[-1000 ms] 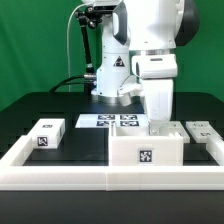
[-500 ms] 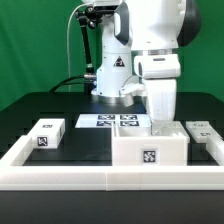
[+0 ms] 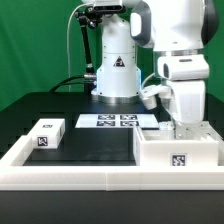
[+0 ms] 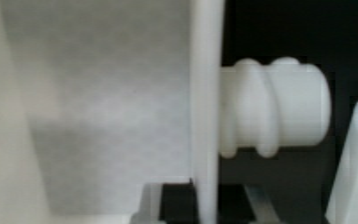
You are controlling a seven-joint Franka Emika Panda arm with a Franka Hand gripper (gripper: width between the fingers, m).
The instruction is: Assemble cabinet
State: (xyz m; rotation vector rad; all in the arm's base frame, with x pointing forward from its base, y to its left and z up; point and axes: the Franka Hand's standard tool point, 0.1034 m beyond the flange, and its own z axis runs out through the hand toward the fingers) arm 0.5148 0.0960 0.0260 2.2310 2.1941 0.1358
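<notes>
The cabinet's large white box [image 3: 176, 152], with a tag on its front, stands at the exterior view's right against the front rail. My gripper [image 3: 186, 124] comes down from above onto the box's top edge and is shut on its thin wall. In the wrist view the wall [image 4: 202, 90] runs straight between my dark fingers [image 4: 169, 205], with my gripper [image 4: 204, 202] closed on it. A ribbed white round part [image 4: 279, 108] shows beside the wall. A smaller tagged white block [image 3: 45, 134] lies at the exterior view's left.
The marker board [image 3: 118, 121] lies flat at the middle back, before the robot's base [image 3: 117, 75]. A long white rail [image 3: 70, 176] edges the black table along the front and sides. The table's far right is hidden behind my arm.
The gripper and the large box have moved together toward the exterior view's right along the front rail. The small block at the left has not moved.
</notes>
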